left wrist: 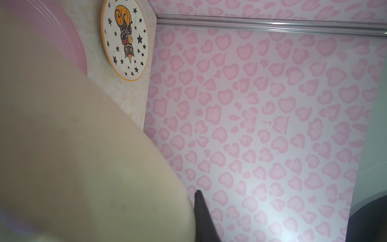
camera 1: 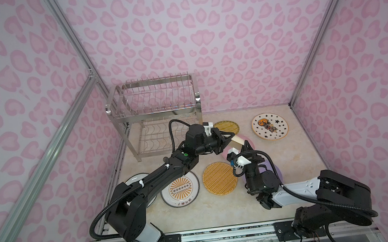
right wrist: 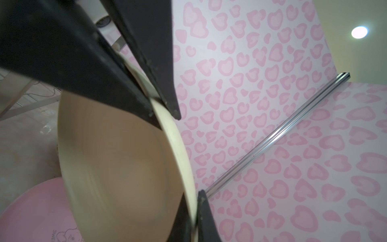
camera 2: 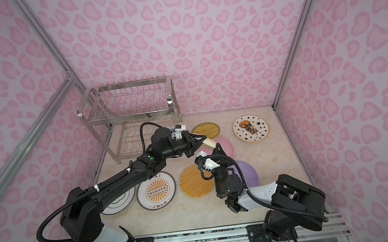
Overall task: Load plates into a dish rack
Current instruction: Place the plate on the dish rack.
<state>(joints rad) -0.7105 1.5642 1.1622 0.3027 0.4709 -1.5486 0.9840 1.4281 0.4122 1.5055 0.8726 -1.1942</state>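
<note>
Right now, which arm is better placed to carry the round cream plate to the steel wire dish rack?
Left: left end effector and right end effector both grip the cream plate, but left is nearer the dish rack.

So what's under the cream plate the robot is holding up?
A pink plate lying flat on the table. The cream plate covers part of it, so that part cannot be seen.

The cell is enclosed by 3 walls [camera 1: 202, 27] papered in pale lilac with pink heart-like blotches. Silver aluminium profiles [camera 1: 72, 36] are set along the corners, and 1 is run aslant across the left wall. The floor is formed by a beige, marble-look tabletop [camera 1: 291, 165], edged at the front by a metal rail [camera 1: 224, 233]. A round ceiling lamp [right wrist: 359, 32] is seen lit in the right wrist view
</note>
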